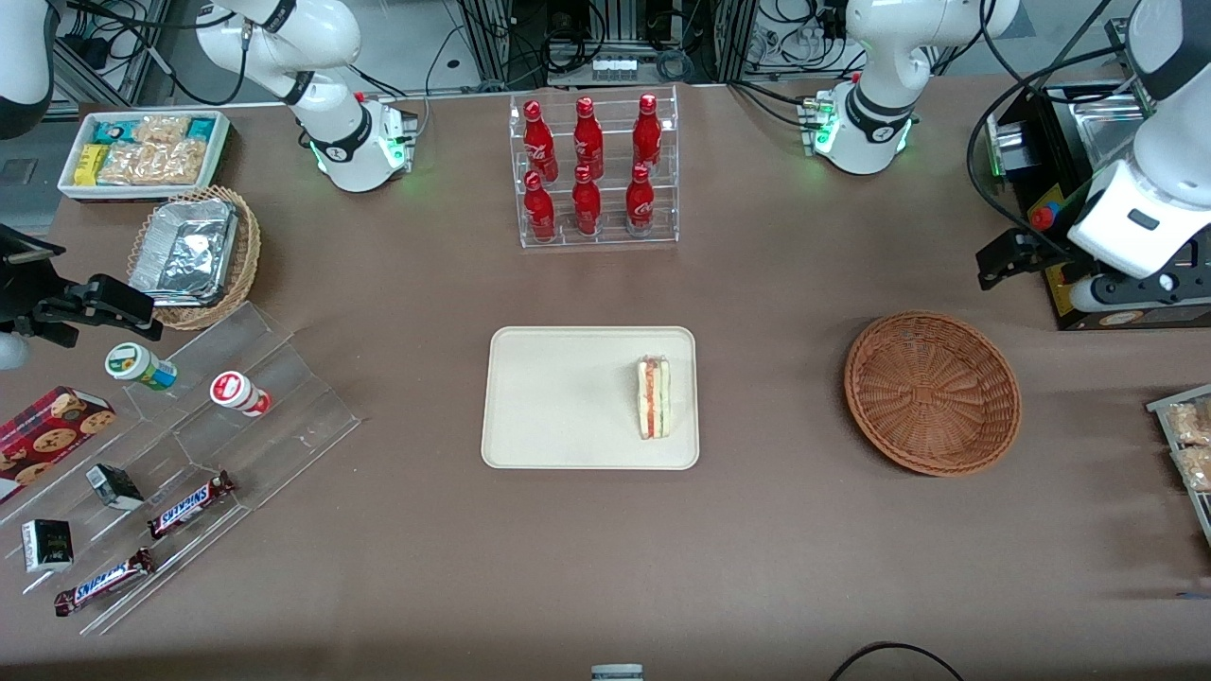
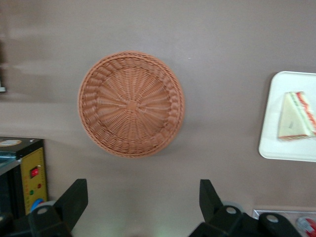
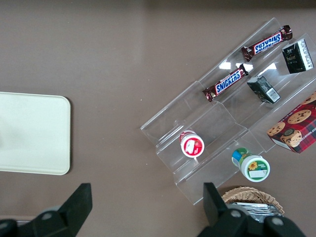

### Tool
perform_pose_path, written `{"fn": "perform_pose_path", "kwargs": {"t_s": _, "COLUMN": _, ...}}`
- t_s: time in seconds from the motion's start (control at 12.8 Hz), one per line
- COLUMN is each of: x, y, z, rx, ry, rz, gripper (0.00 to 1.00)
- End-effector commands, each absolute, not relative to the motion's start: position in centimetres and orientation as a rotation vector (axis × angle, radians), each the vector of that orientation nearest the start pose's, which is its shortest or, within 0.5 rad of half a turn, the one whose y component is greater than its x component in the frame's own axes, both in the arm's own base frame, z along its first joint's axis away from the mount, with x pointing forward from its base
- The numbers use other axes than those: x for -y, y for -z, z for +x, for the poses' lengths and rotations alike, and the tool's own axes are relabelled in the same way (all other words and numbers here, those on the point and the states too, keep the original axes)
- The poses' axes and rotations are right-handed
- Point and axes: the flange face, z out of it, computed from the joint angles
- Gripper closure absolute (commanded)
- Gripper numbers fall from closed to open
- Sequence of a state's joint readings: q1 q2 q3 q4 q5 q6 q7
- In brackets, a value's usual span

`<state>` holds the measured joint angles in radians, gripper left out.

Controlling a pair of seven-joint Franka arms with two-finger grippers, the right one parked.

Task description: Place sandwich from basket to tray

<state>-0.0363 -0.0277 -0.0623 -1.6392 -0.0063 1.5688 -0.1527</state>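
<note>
The sandwich (image 1: 653,397) lies on the cream tray (image 1: 568,397), near the tray's edge that faces the basket. It also shows in the left wrist view (image 2: 295,117) on the tray (image 2: 281,143). The reddish-brown wicker basket (image 1: 932,392) is empty and sits beside the tray toward the working arm's end; it also shows in the left wrist view (image 2: 131,103). My left gripper (image 1: 1014,257) hangs above the table, farther from the front camera than the basket. In the left wrist view the gripper (image 2: 142,190) is open wide and holds nothing.
A clear rack of red bottles (image 1: 598,170) stands farther from the front camera than the tray. A black control box (image 1: 1088,189) sits near my gripper. Snack packets (image 1: 1187,445) lie at the working arm's end. A clear stepped stand (image 1: 189,445), foil basket (image 1: 194,255) and white bin (image 1: 142,151) are at the parked arm's end.
</note>
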Motion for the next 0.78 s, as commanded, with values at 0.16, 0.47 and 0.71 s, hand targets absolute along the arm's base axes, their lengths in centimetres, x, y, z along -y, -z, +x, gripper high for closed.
{"fn": "perform_pose_path", "kwargs": {"t_s": 0.16, "x": 5.62, "y": -61.98, "z": 53.5, "rx": 0.048, "ry": -0.095, "rz": -3.153, "gripper": 0.0}}
{"fn": "perform_pose_path", "kwargs": {"t_s": 0.47, "x": 6.01, "y": -61.78, "z": 53.39, "rx": 0.031, "ry": -0.1, "rz": -3.143, "gripper": 0.0}}
{"fn": "perform_pose_path", "kwargs": {"t_s": 0.71, "x": 6.09, "y": -61.76, "z": 53.36, "rx": 0.027, "ry": -0.099, "rz": -3.128, "gripper": 0.0}}
